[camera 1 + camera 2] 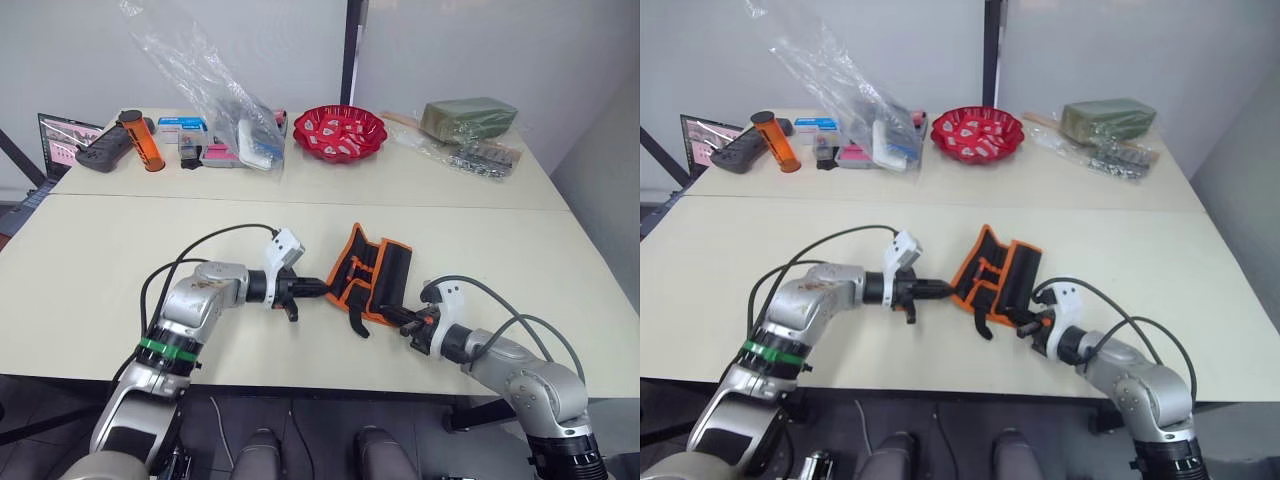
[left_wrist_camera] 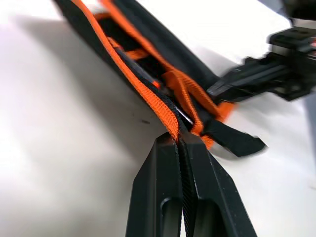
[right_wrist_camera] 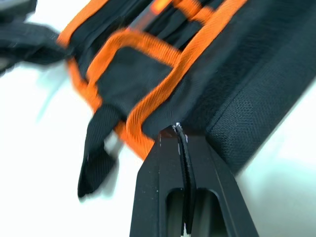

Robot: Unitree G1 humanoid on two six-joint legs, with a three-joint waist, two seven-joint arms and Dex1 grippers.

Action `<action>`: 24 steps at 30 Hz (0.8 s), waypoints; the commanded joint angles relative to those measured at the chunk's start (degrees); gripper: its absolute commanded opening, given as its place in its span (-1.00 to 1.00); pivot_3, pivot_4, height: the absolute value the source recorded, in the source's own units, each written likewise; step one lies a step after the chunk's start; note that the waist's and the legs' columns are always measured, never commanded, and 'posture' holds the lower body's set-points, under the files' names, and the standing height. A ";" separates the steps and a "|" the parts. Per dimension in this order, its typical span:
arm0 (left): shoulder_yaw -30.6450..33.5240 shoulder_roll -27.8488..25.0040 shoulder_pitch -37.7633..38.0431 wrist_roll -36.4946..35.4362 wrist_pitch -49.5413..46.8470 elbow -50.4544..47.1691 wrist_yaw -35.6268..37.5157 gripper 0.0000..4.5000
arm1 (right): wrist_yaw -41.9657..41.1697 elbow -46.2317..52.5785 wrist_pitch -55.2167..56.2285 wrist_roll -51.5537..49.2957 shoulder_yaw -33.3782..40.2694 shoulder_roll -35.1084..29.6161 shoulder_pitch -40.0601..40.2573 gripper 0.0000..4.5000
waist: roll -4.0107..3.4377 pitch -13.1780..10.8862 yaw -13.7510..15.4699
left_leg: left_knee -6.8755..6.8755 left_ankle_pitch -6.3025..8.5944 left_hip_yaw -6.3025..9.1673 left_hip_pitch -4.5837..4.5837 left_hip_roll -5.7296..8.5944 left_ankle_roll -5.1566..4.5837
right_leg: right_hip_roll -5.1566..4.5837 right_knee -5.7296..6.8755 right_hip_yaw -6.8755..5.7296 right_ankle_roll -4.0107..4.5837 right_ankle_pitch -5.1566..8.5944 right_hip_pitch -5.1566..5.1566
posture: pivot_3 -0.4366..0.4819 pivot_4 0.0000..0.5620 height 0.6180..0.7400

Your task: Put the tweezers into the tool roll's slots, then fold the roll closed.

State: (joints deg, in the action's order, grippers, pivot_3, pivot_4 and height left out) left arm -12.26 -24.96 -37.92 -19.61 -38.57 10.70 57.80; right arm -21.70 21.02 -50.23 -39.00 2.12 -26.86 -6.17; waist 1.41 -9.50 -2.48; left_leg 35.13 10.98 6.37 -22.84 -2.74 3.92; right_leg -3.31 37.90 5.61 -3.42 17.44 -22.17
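The tool roll (image 1: 375,270), black with orange binding, lies half folded at the middle of the near table, its left flap lifted. My left gripper (image 1: 321,287) is shut on the roll's orange-bound left edge (image 2: 148,94). My right gripper (image 1: 404,318) is shut on the roll's near right edge (image 3: 207,94). A black strap (image 1: 357,322) trails from the near corner. The slots (image 3: 126,74) show as orange-trimmed pockets inside. A slim dark piece in the fold (image 2: 143,74) may be one of the tweezers; I cannot make them out for sure.
On the far table stand a red bowl (image 1: 339,132), a clear plastic bag (image 1: 215,90) over small boxes, an orange cylinder (image 1: 140,140), a black controller (image 1: 103,152) and a green pack in plastic (image 1: 468,118). A laptop (image 1: 60,140) sits at far left.
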 commanded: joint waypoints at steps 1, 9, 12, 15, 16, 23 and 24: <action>0.21 0.66 -3.33 1.88 5.04 3.37 0.88 -0.99 | 0.64 1.16 1.48 2.41 -0.52 0.32 -0.06 -1.00 | 0.00 0.00 -0.03 | -0.03 0.00 0.00 0.00 0.00 0.00 | 0.00 -0.01 0.00 0.00 0.00 0.00 | -0.05 -0.47 0.91; -0.90 3.20 -7.16 3.70 9.25 7.84 3.91 -0.99 | 0.95 0.43 5.16 7.73 -2.20 1.03 -0.34 -1.00 | 0.00 -0.01 -0.03 | -0.04 0.00 0.00 -0.04 0.00 0.00 | 0.00 -0.02 0.00 0.04 -0.02 -0.04 | -0.05 -0.47 0.91; -1.34 5.27 -7.43 3.01 9.28 6.99 4.98 -0.99 | 0.82 0.07 5.41 8.81 -2.93 1.57 0.55 -1.00 | 0.00 0.00 -0.02 | -0.04 0.00 0.00 -0.04 0.00 0.00 | 0.00 -0.01 0.00 0.06 -0.04 -0.03 | -0.05 -0.47 0.91; -3.00 8.41 -7.40 3.14 8.86 6.60 5.67 -0.99 | 0.83 0.17 5.10 9.62 -3.64 2.02 1.15 -1.00 | 0.00 0.00 0.10 | -0.03 0.00 0.00 -0.04 0.01 0.00 | -0.01 -0.02 0.00 0.06 -0.04 -0.01 | -0.05 -0.47 0.91; -3.47 9.06 -7.36 3.63 8.95 6.68 5.60 -0.99 | 0.82 0.24 5.05 9.76 -3.69 2.17 1.24 -1.00 | 0.00 0.00 0.09 | -0.02 0.00 0.00 -0.05 0.01 0.00 | -0.01 -0.03 0.00 0.06 -0.04 -0.01 | -0.05 -0.47 0.91; -6.84 12.50 -7.64 5.10 9.01 6.37 6.16 -0.99 | 1.26 1.13 4.14 10.30 -3.52 2.78 2.00 -1.00 | 0.00 0.00 -0.04 | -0.04 0.00 0.00 -0.01 0.01 0.00 | 0.00 -0.01 0.00 0.06 -0.04 0.00 | -0.05 -0.47 0.91; -7.52 13.06 -7.71 5.35 8.84 6.49 6.28 -0.99 | 1.38 1.38 4.00 10.35 -3.50 2.82 2.22 -1.00 | 0.00 0.00 -0.03 | -0.04 0.00 0.00 -0.02 0.01 0.00 | 0.00 -0.01 0.00 0.06 -0.04 0.00 | -0.05 -0.47 0.91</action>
State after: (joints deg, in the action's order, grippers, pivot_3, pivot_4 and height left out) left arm -18.88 -12.75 -44.50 -14.47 -30.29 19.30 63.23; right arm -20.68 22.03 -44.56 -29.31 -0.81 -24.15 -5.21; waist 1.41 -9.51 -2.51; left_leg 35.09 10.98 6.37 -22.86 -2.73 3.92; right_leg -3.32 37.88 5.61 -3.36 17.40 -22.17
